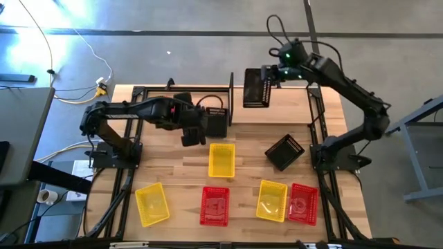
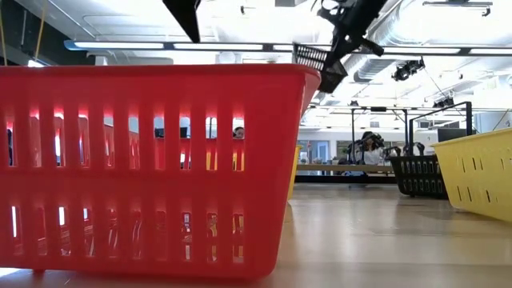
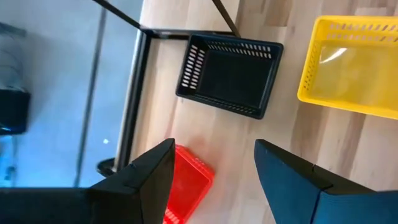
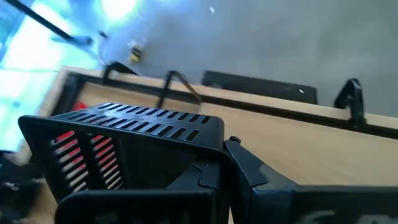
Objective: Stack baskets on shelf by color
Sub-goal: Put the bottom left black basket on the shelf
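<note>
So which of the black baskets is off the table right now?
The black basket held by the right end effector at the table's far edge, raised. The other two black baskets lie loose on the wood, one near the right arm's base and one by the left gripper.

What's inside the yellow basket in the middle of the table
In the high view the yellow basket shows only its own yellow floor and walls; nothing lies in it. The left gripper hovers beside it, not over it, so nothing is covered.

My two arms are dark and jointed, black cables looping off my right one beside a green light.
</note>
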Motion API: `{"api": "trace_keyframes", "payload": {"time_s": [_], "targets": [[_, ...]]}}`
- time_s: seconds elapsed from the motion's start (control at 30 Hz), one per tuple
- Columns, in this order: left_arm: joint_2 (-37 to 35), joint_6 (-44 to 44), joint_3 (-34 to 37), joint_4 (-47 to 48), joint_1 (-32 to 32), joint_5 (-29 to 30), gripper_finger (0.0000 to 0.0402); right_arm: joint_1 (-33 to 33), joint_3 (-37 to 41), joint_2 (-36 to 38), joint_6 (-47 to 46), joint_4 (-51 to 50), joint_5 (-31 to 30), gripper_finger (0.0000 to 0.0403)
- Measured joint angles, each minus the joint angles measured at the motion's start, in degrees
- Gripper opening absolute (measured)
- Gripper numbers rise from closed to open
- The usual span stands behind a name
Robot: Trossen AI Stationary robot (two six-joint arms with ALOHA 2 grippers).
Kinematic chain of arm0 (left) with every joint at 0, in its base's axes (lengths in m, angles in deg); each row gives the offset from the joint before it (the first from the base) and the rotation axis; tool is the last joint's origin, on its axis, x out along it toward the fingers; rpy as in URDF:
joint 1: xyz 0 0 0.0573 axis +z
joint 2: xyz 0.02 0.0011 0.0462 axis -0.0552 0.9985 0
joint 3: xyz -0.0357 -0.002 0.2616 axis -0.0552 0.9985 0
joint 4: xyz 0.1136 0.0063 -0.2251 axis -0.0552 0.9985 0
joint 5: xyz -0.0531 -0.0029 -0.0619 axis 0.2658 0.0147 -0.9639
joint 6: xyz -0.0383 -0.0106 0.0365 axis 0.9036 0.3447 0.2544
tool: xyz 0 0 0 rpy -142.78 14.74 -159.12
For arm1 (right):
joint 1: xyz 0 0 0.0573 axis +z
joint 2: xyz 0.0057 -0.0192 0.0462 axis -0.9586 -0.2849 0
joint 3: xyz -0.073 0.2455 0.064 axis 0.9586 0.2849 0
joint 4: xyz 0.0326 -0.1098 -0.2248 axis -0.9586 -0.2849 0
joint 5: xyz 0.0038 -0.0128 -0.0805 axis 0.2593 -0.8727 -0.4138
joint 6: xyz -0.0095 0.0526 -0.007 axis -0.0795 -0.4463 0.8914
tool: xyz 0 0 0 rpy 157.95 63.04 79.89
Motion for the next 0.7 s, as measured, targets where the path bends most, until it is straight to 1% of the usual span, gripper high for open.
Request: {"api": "trace_keyframes", "payload": {"time_s": [0.13, 0.33, 0.5, 0.7], "targets": [[0.0, 0.0, 0.0, 0.0, 2.1, -2.0, 0.0209, -2.5, -3.2, -5.1, 0.2, -3.1, 3.4, 0.0000], [0.0, -2.3, 0.0, 0.1, 4.7, -2.2, 0.0209, -4.1, -3.9, -11.6, 0.2, -5.1, 9.4, 0.0000], [0.0, -6.0, 0.0, 0.1, 6.3, -2.1, 0.0209, -4.2, -3.9, -16.4, -1.5, -7.2, 10.7, 0.0000], [0.0, -10.3, 0.0, 0.0, 7.9, -2.1, 0.0209, -4.2, -3.9, -20.2, -5.6, -7.0, 12.9, 0.0000]]}}
